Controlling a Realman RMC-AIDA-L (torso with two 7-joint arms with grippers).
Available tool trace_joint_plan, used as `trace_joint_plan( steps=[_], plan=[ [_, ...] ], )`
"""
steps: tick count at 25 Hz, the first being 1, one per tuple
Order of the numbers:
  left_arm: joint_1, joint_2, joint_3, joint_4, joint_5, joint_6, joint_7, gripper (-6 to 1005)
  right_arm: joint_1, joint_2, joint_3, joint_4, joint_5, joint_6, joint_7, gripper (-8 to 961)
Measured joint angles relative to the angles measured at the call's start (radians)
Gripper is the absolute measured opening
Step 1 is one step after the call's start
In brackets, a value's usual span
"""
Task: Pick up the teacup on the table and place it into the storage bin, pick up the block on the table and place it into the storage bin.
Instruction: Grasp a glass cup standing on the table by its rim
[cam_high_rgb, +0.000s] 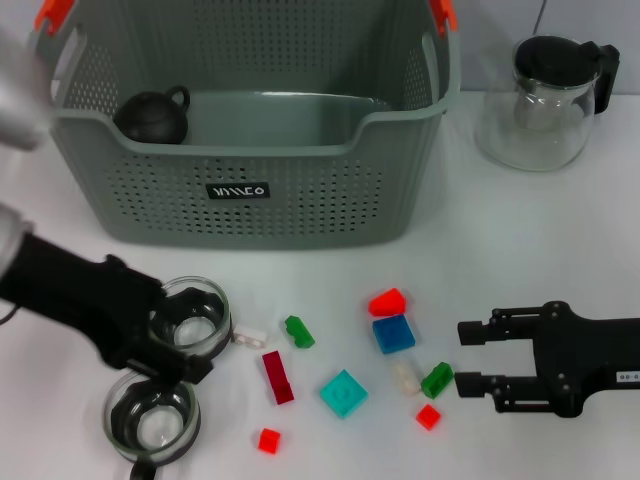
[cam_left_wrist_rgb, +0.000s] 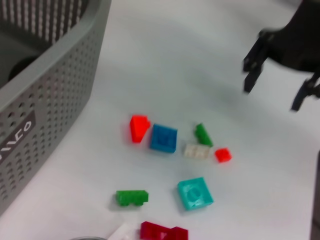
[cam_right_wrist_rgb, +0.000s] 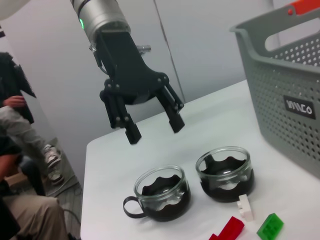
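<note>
Hovering with fingers spread, the left end effector (cam_right_wrist_rgb: 150, 117) has the two glass teacups (cam_right_wrist_rgb: 162, 194) directly beneath it, far nearer than the right end effector (cam_high_rgb: 470, 357), also spread.

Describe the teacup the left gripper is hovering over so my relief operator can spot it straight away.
Start at the storage bin, the big grey perforated basket, and drop to the table in front of its left corner, where two glass teacups sit. The left gripper hangs open above them. The target teacup is the one nearer the bin, beside a small white block; the other teacup sits closer to the robot.
</note>
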Motion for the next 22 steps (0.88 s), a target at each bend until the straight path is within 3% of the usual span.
trace_joint_plan(
  steps=[4,6,15,22],
  plan=[
    [-0.059,-0.03,0.106,0.018,0.137,-0.057,-0.061,825,0.005,0.0,0.032,0.002,-0.007,-0.013,0.001,653],
    [-0.064,-0.034,0.212,0.021,0.173,-0.109,-0.104,798,0.009,0.0,0.039,0.003,-0.01,-0.024,0.01,653],
    [-0.026,-0.035,0.506,0.016,0.261,-0.294,-0.252,769,0.013,-0.003,0.055,0.003,-0.017,-0.031,0.019,653],
    [-0.011,-0.036,0.611,-0.06,0.314,-0.39,-0.31,746,0.017,-0.005,0.062,0.003,-0.019,-0.033,0.024,652]
  ],
)
